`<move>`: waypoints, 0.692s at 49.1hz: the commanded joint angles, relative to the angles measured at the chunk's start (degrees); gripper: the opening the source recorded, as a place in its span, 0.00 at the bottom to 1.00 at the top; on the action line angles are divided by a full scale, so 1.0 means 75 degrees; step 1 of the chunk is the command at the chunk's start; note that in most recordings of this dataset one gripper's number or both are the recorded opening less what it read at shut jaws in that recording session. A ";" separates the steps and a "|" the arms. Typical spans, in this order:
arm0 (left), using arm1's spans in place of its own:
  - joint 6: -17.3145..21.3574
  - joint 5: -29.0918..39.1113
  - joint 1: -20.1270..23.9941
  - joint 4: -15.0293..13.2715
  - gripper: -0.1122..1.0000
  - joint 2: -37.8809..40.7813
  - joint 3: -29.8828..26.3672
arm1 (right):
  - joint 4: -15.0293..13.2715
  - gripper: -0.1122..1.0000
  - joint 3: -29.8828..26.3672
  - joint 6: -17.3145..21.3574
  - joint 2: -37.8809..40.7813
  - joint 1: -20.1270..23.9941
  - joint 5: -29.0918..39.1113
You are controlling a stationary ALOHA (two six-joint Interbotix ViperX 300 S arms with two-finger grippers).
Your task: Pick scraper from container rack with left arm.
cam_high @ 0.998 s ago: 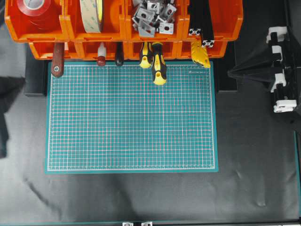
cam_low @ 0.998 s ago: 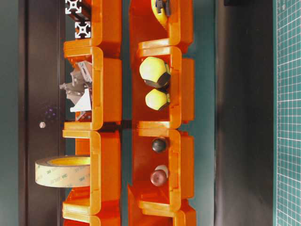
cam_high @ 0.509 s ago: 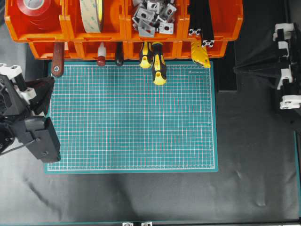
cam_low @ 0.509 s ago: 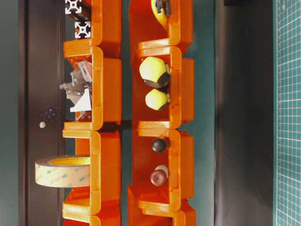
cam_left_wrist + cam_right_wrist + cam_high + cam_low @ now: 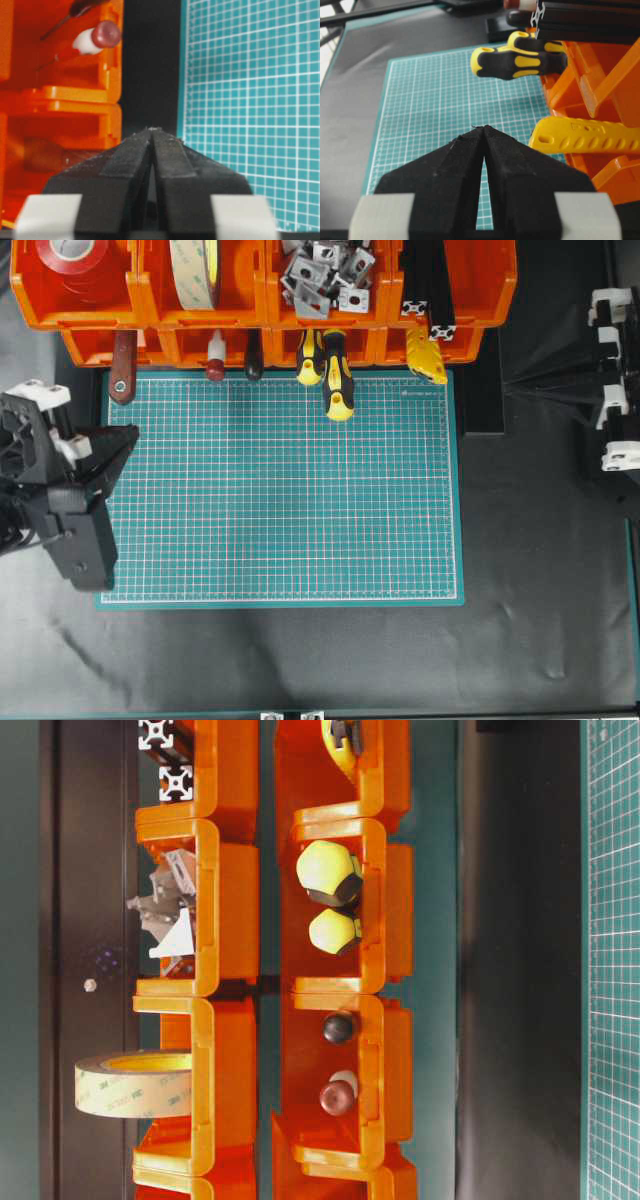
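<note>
A: Where's the scraper (image 5: pixel 122 367)?

B: In the rack (image 5: pixel 260 300), leftmost lower bin. Only its brown handle shows from overhead, the ringed end over the mat's (image 5: pixel 280 490) top left corner. The blade is hidden under the upper tier. In the left wrist view it is a dim brown blur inside the bin.

A: And the left gripper (image 5: pixel 151 131)?

B: At the mat's left edge, below the scraper and apart from it. Its tips meet, with a thin slit behind them, and nothing is between them.

A: The right gripper (image 5: pixel 483 128)?

B: Tips together, empty, near the screwdrivers (image 5: pixel 517 60) and a yellow handle (image 5: pixel 585 136). Overhead, that arm is cut off at the right edge.

A: The table-level view?

B: Bins only; the scraper's bin is cropped off.
</note>
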 commanded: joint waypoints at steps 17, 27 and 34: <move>-0.0469 0.0305 0.0270 0.0059 0.92 -0.0070 -0.0188 | -0.0023 0.09 -0.0141 -0.0012 -0.0152 -0.0023 0.0023; -0.0246 0.0316 0.0773 0.0059 0.92 -0.0059 0.0035 | -0.0035 0.09 -0.0141 -0.0023 -0.0152 -0.0035 0.0012; -0.0047 -0.0340 0.0973 0.0047 0.92 0.0000 0.0281 | -0.0035 0.09 -0.0141 -0.0023 -0.0152 -0.0023 0.0012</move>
